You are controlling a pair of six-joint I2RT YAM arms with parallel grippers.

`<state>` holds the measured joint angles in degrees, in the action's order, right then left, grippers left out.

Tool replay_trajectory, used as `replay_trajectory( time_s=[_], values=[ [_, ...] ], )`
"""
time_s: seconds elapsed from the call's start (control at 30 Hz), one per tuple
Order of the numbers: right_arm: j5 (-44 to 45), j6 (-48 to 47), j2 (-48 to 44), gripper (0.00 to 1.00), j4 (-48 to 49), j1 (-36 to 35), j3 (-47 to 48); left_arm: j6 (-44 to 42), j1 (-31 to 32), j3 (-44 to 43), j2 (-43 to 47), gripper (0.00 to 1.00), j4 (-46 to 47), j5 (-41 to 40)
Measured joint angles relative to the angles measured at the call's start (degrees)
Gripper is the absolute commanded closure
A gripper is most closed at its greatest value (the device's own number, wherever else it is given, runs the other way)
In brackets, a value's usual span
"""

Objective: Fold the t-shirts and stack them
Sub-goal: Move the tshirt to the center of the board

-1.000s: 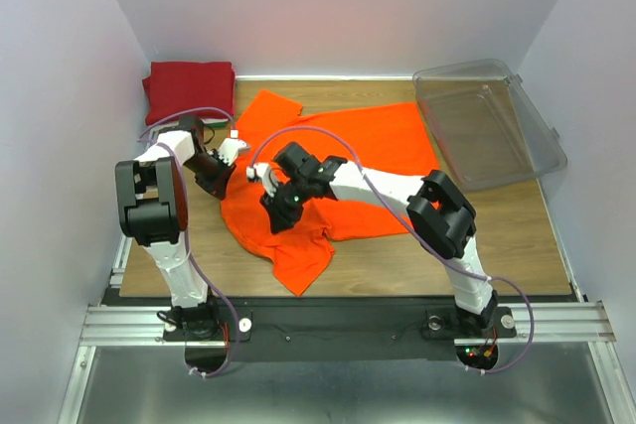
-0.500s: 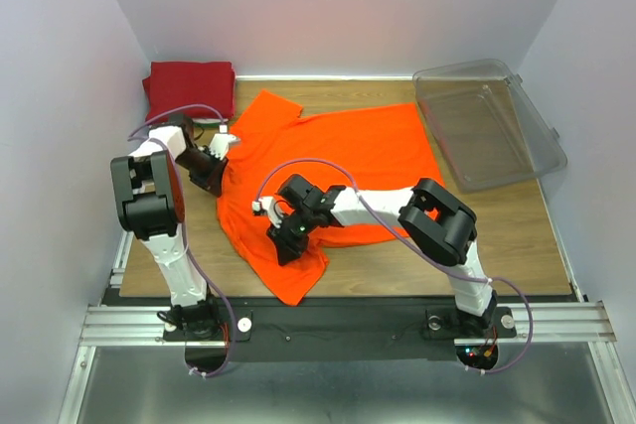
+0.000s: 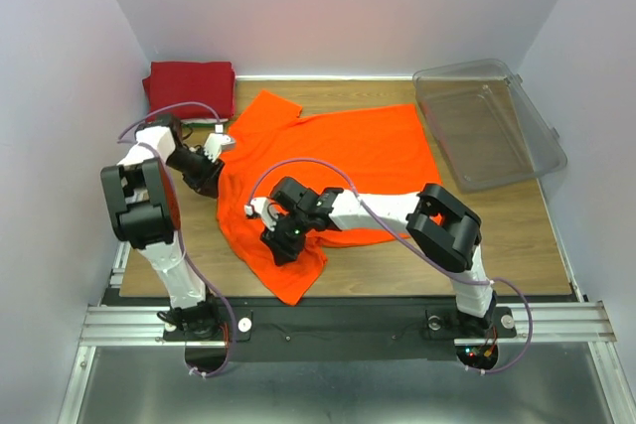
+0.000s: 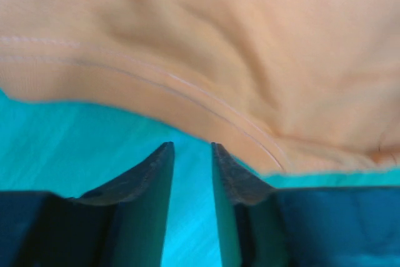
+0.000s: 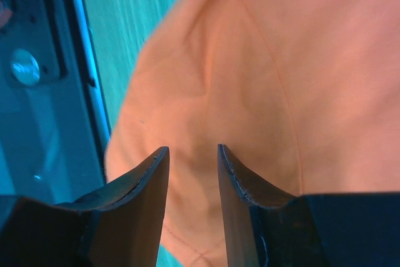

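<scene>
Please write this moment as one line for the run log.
left gripper: open, at hem of orange t-shirt | right gripper: open, over orange t-shirt | dark red t-shirt: folded, far left corner

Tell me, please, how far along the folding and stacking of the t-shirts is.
Done: the dark red shirt sits folded at the far left corner. In hand: the orange shirt lies spread on the table; the left gripper at its edge and the right gripper over it both stand open, holding nothing. Remaining: fold the orange shirt and stack it.
</scene>
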<state>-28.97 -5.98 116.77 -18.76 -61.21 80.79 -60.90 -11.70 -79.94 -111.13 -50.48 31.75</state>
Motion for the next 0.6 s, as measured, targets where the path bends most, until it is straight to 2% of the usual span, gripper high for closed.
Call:
replay_trajectory(
  time_s=[0.27,0.43,0.6],
  values=[
    [-2.38,6.38,-0.94,0.67,-0.48,3.10,5.03,-9.84,-0.48,14.64,20.81,0.60,-2.95,2.75],
    [-5.22,11.74,-0.81,0.68,-0.11,11.50,5.07,-11.63,2.82,23.04,23.65,0.60,-1.73,2.89],
    [-4.72,13.33,-0.81,0.68,0.15,17.88,3.67,-10.75,7.30,26.32,23.65,0.63,1.84,1.73]
  ],
)
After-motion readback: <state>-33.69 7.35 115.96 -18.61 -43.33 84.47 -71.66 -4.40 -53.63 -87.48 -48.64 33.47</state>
